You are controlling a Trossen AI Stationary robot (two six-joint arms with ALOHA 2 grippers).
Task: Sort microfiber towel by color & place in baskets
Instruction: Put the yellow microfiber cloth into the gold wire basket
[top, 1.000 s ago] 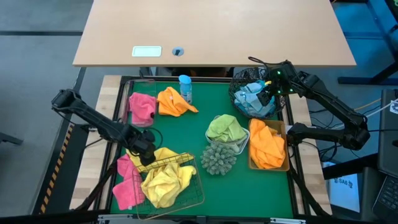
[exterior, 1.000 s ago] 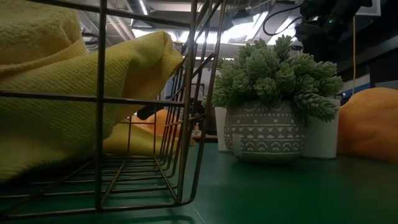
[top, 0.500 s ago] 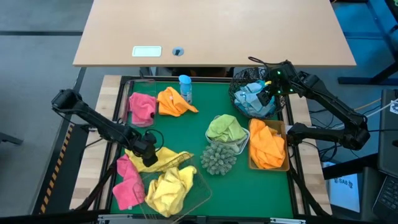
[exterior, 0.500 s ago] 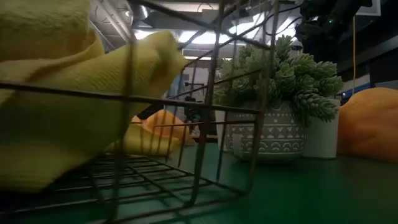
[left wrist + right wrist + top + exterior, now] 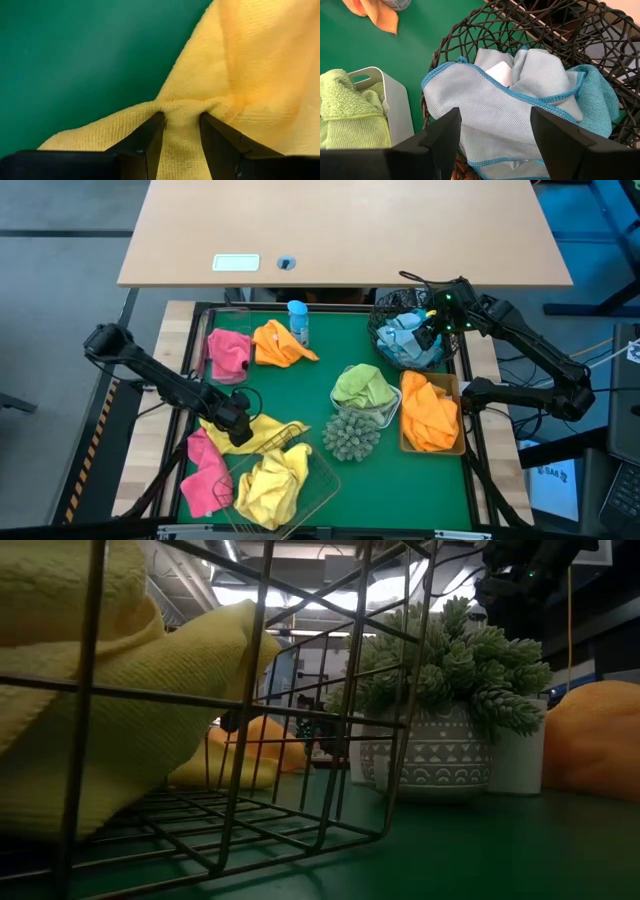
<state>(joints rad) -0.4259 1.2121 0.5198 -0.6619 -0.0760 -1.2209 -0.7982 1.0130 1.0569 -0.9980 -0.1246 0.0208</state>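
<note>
My left gripper (image 5: 238, 430) (image 5: 181, 117) is part open around a yellow towel (image 5: 268, 430) that lies on the green mat beside the gold wire basket (image 5: 322, 468) (image 5: 238, 730). More yellow cloth (image 5: 268, 486) fills that basket. My right gripper (image 5: 432, 328) (image 5: 494, 115) is open above the round black wire basket (image 5: 385, 308) (image 5: 470, 25). Blue and grey towels (image 5: 510, 100) lie in the black basket. My left gripper has a bunched fold of the yellow towel (image 5: 181, 106) between its two parted fingers (image 5: 150, 135), coming from above. The cloth puckers between them. The rest of the towel lies spread on the mat and reaches toward the gold basket.
Pink towels sit in the clear bin (image 5: 228, 352) and on the mat (image 5: 203, 472). An orange towel (image 5: 280, 343) lies beside the blue spray bottle (image 5: 297, 323). A green towel fills the white tray (image 5: 362, 387), orange towels the tan tray (image 5: 430, 412). The spiky plant (image 5: 350, 436) stands mid-table.
The gold basket with its yellow cloth has turned about and slid toward the near edge, its corner now pointing toward the table's right. My left gripper, still part open, has moved slightly down over the yellow towel. The right arm has kept still.
</note>
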